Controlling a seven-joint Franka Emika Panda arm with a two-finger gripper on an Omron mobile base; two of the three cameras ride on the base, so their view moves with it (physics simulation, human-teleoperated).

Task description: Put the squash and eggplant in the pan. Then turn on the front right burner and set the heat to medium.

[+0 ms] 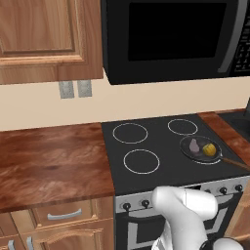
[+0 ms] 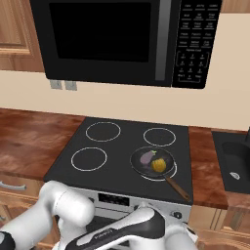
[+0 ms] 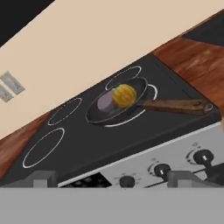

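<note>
Before the stove knobs (image 3: 162,169), the gripper (image 3: 109,186) stands wide open and holds nothing. Squash (image 2: 157,165) and eggplant (image 2: 146,157) lie close together inside the pan (image 2: 167,159) on the front right burner (image 2: 172,173) of the black cooktop (image 2: 117,161), under a microwave (image 2: 122,39).

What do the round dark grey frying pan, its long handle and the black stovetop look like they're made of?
The round dark grey frying pan looks like matte metal, possibly coated. Its long brown handle shows streaky grain, so probably wood. The black stovetop looks like smooth glass, flat with thin white burner rings; no reflections confirm it.

One pan (image 2: 152,162) holds one squash (image 2: 157,165) and one eggplant (image 2: 147,157); four burner rings (image 2: 89,158) mark the cooktop.
</note>
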